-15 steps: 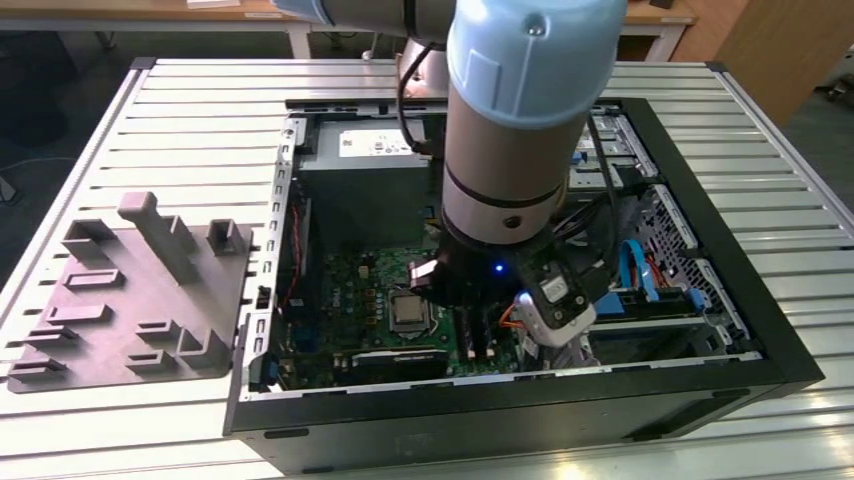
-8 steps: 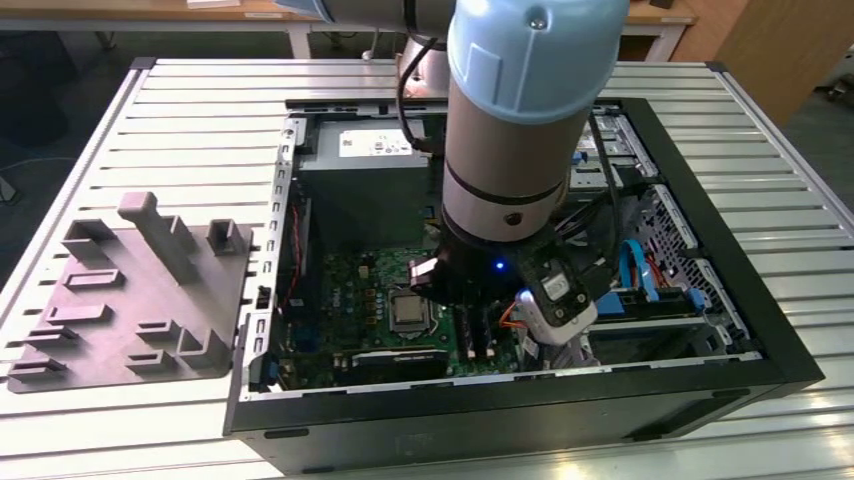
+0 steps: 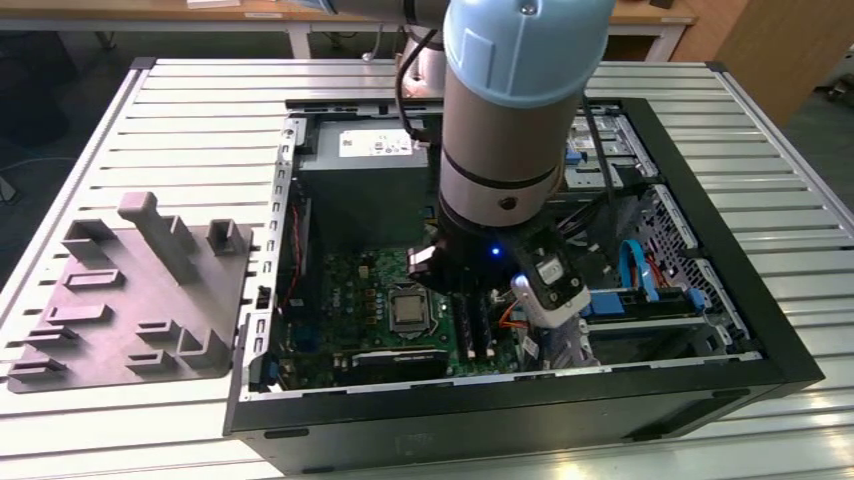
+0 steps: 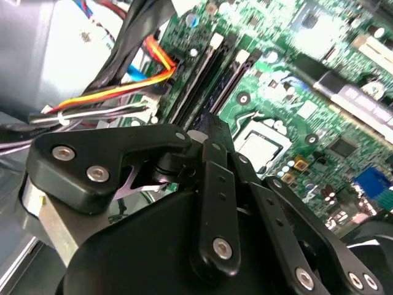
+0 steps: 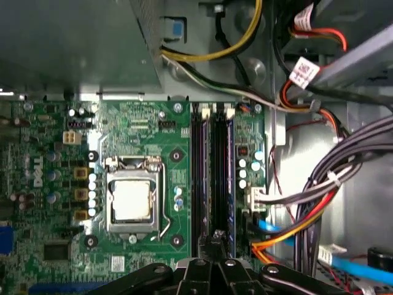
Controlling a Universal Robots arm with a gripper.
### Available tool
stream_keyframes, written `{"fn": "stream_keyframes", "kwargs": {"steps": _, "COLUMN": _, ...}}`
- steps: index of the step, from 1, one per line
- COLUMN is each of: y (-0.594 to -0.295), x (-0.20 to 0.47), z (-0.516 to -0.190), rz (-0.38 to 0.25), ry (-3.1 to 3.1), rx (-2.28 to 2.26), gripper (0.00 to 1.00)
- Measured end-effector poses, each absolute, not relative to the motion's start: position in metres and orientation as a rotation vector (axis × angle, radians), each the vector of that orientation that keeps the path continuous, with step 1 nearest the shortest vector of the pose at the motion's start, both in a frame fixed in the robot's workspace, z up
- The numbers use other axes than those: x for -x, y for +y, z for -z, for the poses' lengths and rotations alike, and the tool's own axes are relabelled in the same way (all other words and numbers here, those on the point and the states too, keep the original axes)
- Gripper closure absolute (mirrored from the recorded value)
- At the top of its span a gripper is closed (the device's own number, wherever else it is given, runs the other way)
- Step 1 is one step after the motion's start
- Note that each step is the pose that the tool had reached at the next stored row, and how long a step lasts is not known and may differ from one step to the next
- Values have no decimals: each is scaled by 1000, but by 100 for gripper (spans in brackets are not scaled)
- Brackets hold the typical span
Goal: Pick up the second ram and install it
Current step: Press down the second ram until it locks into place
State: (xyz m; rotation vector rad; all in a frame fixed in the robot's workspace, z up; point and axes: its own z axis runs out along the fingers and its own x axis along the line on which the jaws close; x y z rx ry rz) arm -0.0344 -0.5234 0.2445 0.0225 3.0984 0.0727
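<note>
My gripper (image 3: 461, 295) reaches down into the open computer case (image 3: 694, 385), over the green motherboard (image 5: 147, 132). Its black fingertips (image 5: 216, 238) are drawn together, shut, at one end of two long dark slot rails (image 5: 198, 178) that lie side by side next to the processor socket (image 5: 132, 200). In the second wrist view the gripper (image 4: 212, 129) hovers just above these rails (image 4: 206, 67). A thin bluish edge runs along the rail farther from the socket (image 5: 229, 178). I cannot tell whether that is the second ram seated there. Nothing shows between the fingers.
A grey power-supply box (image 3: 374, 150) fills the case's far end. Bundled grey, orange and blue cables (image 5: 319, 203) crowd the side of the rails away from the socket. A blue ribbon cable (image 3: 638, 275) curves by the drive bay. A grey fixture block (image 3: 134, 300) lies on the slatted table.
</note>
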Motion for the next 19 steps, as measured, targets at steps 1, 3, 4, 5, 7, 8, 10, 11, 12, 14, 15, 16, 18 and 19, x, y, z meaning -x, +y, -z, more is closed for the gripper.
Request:
{"fn": "stream_keyframes", "kwargs": {"steps": 1, "y": -521, "x": 34, "z": -244, "rz": -73, "ry": 3098, "rx": -22, "gripper": 90}}
{"fn": "stream_keyframes", "kwargs": {"steps": 3, "y": -517, "x": 35, "z": -244, "rz": -73, "ry": 3098, "rx": -23, "gripper": 90}}
{"fn": "stream_keyframes", "kwargs": {"steps": 4, "y": -514, "x": 35, "z": -244, "rz": -73, "ry": 3098, "rx": -22, "gripper": 90}}
{"fn": "stream_keyframes", "kwargs": {"steps": 5, "y": -512, "x": 35, "z": -244, "rz": -73, "ry": 3098, "rx": -23, "gripper": 90}}
{"fn": "stream_keyframes", "kwargs": {"steps": 7, "y": -509, "x": 35, "z": -244, "rz": -73, "ry": 3098, "rx": -23, "gripper": 90}}
{"fn": "stream_keyframes", "kwargs": {"steps": 8, "y": -507, "x": 35, "z": -244, "rz": -73, "ry": 3098, "rx": -22, "gripper": 90}}
{"fn": "stream_keyframes", "kwargs": {"steps": 10, "y": -506, "x": 35, "z": -244, "rz": -73, "ry": 3098, "rx": -22, "gripper": 90}}
{"fn": "stream_keyframes", "kwargs": {"steps": 11, "y": -507, "x": 35, "z": -245, "rz": -72, "ry": 3099, "rx": -22, "gripper": 90}}
{"fn": "stream_keyframes", "kwargs": {"steps": 12, "y": -506, "x": 35, "z": -247, "rz": -72, "ry": 3098, "rx": -22, "gripper": 90}}
{"fn": "stream_keyframes", "kwargs": {"steps": 14, "y": -506, "x": 35, "z": -248, "rz": -73, "ry": 3098, "rx": -23, "gripper": 90}}
{"fn": "stream_keyframes", "kwargs": {"steps": 15, "y": -506, "x": 35, "z": -248, "rz": -73, "ry": 3098, "rx": -23, "gripper": 90}}
{"fn": "stream_keyframes", "kwargs": {"steps": 16, "y": -506, "x": 35, "z": -248, "rz": -73, "ry": 3098, "rx": -22, "gripper": 90}}
{"fn": "stream_keyframes", "kwargs": {"steps": 18, "y": -506, "x": 35, "z": -248, "rz": -73, "ry": 3098, "rx": -23, "gripper": 90}}
{"fn": "stream_keyframes", "kwargs": {"steps": 19, "y": -506, "x": 35, "z": -248, "rz": -73, "ry": 3098, "rx": -23, "gripper": 90}}
